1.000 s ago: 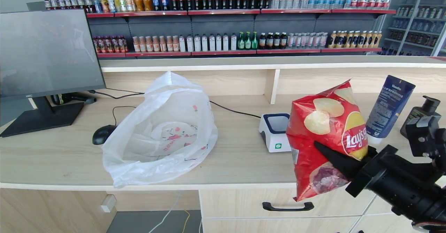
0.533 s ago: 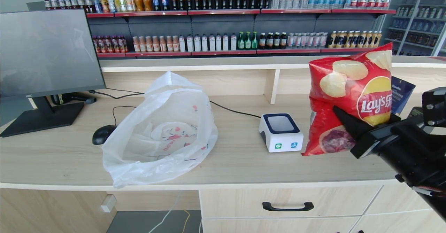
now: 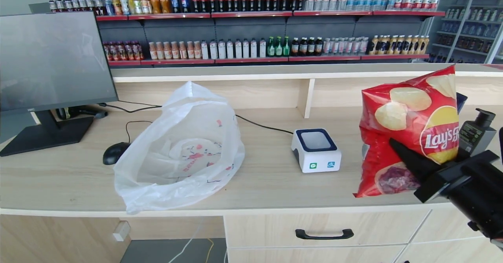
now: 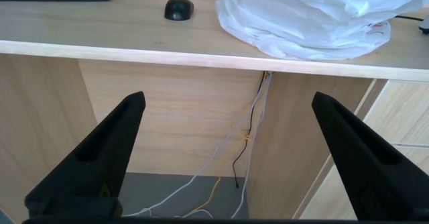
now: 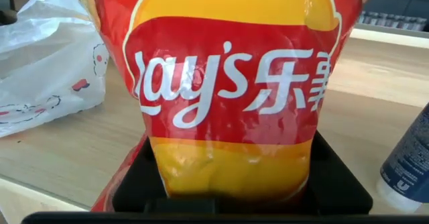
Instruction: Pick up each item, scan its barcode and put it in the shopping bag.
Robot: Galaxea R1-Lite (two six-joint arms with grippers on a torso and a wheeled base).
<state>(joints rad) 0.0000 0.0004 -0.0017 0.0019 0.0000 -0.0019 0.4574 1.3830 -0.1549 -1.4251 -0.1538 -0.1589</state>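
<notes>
Head view: fingers (image 3: pixel 408 159) of your right gripper (image 3: pixel 397 148) are clamped on the chip bag's (image 3: pixel 408 109) lower half. The bag is upright over the bench (image 3: pixel 271 180), near the scanner (image 3: pixel 316 149). Likely light, puffy, slick and crushable; grip a sealed edge gently. Shopping bag (image 3: pixel 180 149): open, well apart. Left gripper (image 4: pixel 228 157): fingers apart, in front of the bench.

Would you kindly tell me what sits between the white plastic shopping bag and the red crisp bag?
In the head view, a white box-shaped barcode scanner stands on the pale wooden counter between them.
</notes>
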